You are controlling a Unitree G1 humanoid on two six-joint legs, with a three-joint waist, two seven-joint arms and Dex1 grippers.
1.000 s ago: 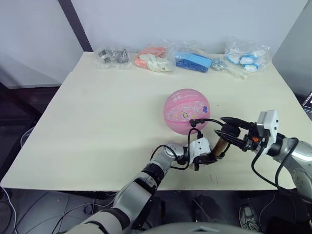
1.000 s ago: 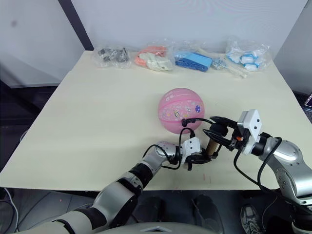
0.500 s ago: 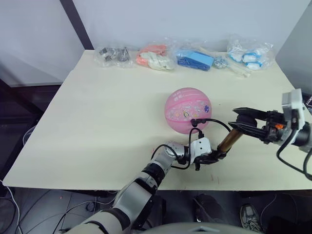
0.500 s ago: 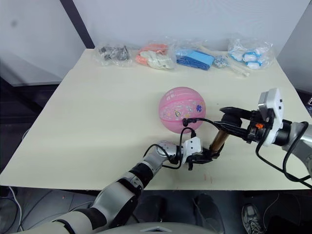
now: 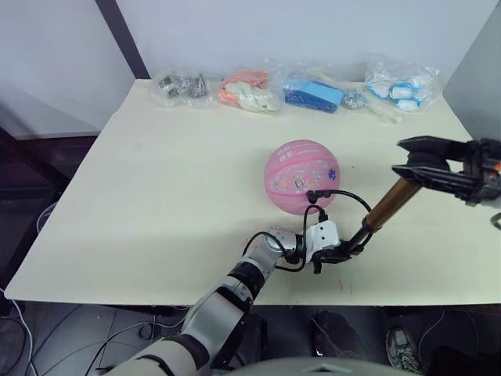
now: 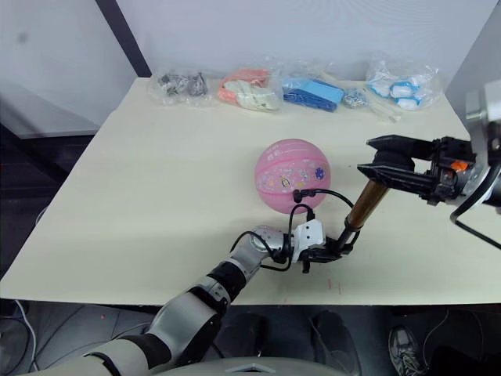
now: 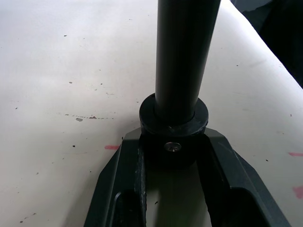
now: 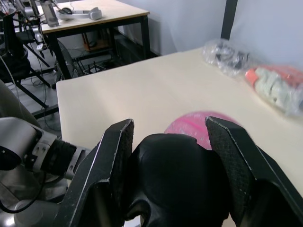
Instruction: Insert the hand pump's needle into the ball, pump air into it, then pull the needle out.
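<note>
The pink ball [image 5: 300, 177] rests on the table, right of centre. My left gripper [image 5: 347, 252] sits near the front edge, shut on the hand pump's black lower end cap [image 7: 173, 118]. From there the hand pump [image 5: 387, 207] slants up to the right, its bronze tube showing. My right gripper [image 5: 410, 159] is shut on the black handle [image 8: 175, 177] at its top. The thin black hose [image 5: 344, 196] loops from the pump's base to a small black fitting [image 5: 311, 195] touching the ball's lower right side. The needle's pin is hidden there.
Several clear bags lie along the table's far edge: dark parts [image 5: 182, 86], orange and white items [image 5: 249, 92], blue items [image 5: 313, 95], blue and white items [image 5: 401, 88]. The cream table [image 5: 156, 196] is bare to the left. The front edge lies just below my left gripper.
My right gripper has drawn the handle up and to the right, away from the left gripper. More of the bronze tube shows. Ball and left gripper have stayed put.
</note>
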